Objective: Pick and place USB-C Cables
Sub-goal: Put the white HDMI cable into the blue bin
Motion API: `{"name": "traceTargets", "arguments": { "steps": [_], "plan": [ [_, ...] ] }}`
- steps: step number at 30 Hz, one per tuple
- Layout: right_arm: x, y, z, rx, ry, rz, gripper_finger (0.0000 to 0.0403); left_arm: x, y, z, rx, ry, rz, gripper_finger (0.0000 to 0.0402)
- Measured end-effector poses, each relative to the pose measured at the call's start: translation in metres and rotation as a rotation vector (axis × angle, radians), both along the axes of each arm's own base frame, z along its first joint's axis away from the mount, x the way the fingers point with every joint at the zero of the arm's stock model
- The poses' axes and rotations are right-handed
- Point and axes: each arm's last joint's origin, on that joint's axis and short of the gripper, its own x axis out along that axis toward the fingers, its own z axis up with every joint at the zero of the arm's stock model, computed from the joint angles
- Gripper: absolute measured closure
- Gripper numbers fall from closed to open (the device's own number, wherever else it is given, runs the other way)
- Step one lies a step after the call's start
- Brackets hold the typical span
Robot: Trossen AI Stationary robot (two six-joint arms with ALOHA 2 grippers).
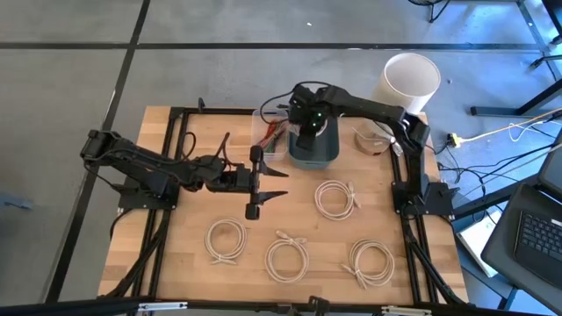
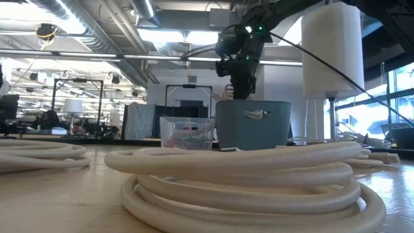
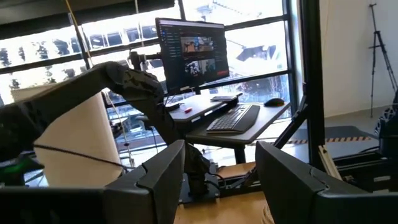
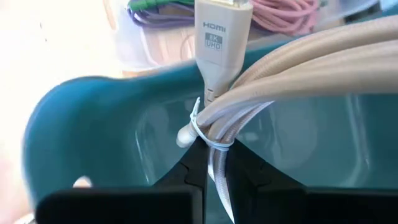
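Clamped in the right gripper [image 4: 208, 167], a cream HDMI-marked cable coil [image 4: 292, 59] hangs over the teal bin [image 1: 313, 147]; four coils [image 1: 226, 240] remain on the table. Left gripper [image 1: 260, 185] waits agape.

Both arms are dark, built of boxy matte-black segments joined at rounded joints, with thin black wiring running along them. The right arm's wrist [image 1: 307, 112] carries small green indicator lights. The left arm's fingers [image 3: 163, 180] are broad, flat, angular black plates with bevelled edges.
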Motion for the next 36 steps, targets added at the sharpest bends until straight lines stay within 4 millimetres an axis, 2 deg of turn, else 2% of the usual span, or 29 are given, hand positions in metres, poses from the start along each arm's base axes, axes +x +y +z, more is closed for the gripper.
{"name": "traceTargets", "arguments": {
  "steps": [6,15,25,31,36],
  "plan": [
    [-0.002,-0.002,-0.021,-0.002,-0.002,-0.001,0.0371,0.000,0.000,0.000,0.000,-0.005,-0.001,0.0213],
    [-0.003,-0.006,-0.040,0.022,-0.062,-0.005,0.0371,0.000,0.000,0.001,-0.002,-0.006,-0.002,0.0211],
    [-0.011,-0.002,-0.067,0.017,-0.028,-0.011,0.0371,0.000,0.000,0.003,-0.022,-0.033,-0.004,0.0212],
    [-0.017,-0.004,-0.077,0.020,-0.017,-0.023,0.0371,-0.001,0.000,0.005,-0.026,-0.054,-0.004,0.0211],
    [-0.018,-0.006,-0.077,0.023,-0.018,-0.049,0.0371,-0.001,-0.001,0.005,-0.024,-0.053,-0.017,0.0214]
  ]
}}
